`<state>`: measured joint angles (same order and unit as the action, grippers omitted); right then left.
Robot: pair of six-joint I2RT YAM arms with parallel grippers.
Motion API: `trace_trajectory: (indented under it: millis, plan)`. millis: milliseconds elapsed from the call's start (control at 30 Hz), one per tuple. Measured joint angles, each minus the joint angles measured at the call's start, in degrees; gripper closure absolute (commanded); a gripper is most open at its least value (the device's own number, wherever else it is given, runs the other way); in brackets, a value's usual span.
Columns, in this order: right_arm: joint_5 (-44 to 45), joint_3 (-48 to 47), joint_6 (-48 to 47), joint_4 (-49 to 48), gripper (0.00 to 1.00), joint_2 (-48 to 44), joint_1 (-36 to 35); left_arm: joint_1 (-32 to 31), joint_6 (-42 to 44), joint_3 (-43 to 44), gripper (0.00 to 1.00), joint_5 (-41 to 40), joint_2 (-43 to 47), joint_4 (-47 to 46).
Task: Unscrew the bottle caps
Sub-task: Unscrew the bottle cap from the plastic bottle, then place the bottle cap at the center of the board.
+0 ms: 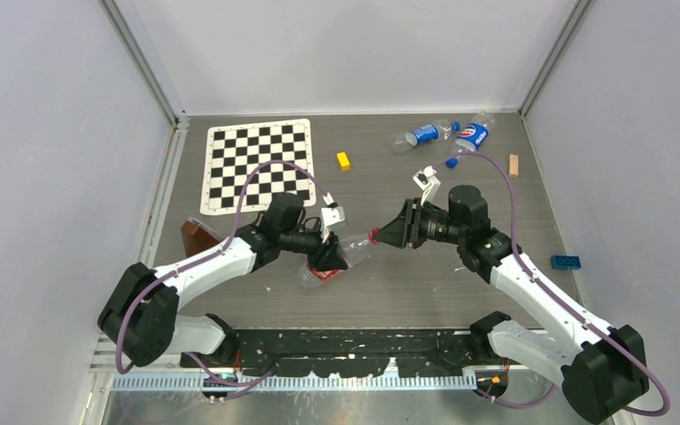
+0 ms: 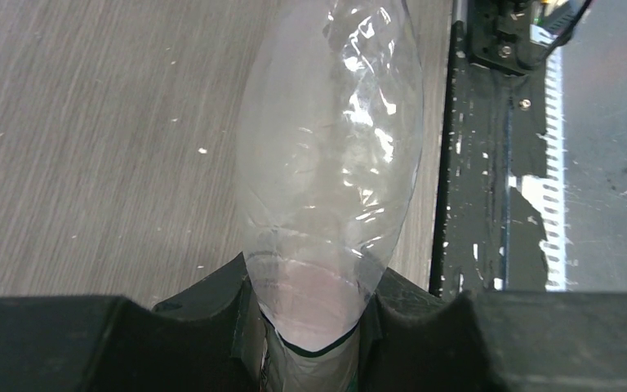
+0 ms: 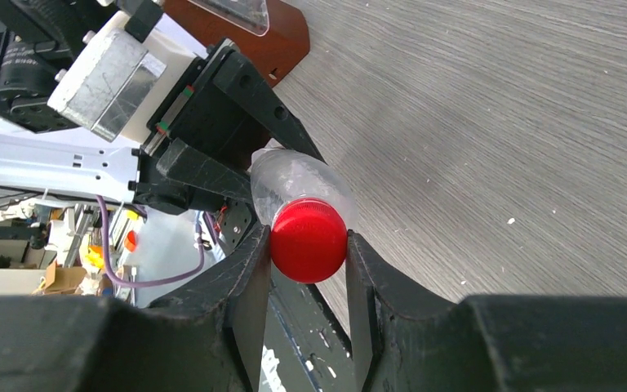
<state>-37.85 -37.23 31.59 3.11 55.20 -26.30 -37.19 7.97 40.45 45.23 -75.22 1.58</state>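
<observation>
Red cap (image 3: 309, 237) sits pinched between the fingers of the right tool (image 3: 309, 245), which has closed snugly on it, over the bench (image 3: 498, 122) between the two arms. Its clear bottle (image 2: 331, 163) runs straight away from that tool toward the left tool (image 2: 312, 273), which is clamped round the bottle's body. The bottle's long axis lines up with the right wrist, neck pointing at it, so a roll about that axis should loosen the cap.
</observation>
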Motion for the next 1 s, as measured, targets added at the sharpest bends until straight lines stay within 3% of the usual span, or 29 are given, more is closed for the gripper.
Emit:
trace_trajectory:
  millis: [533,800,1000]
  plan:
    - [8.2,-1.1,2.8,0.5,0.89,1.3,-0.7,-0.3,1.4,-0.1,0.89,-18.7,3.4,2.2]
    - [26.0,-2.8,4.2,7.9,0.95,1.9,-0.5,-0.3,-0.2,-6.1,0.88,-26.3,10.8,-2.6]
    - [39.2,-4.4,4.8,12.4,0.95,9.4,1.5,-0.3,-1.4,-15.0,0.88,-28.9,22.2,-11.8]
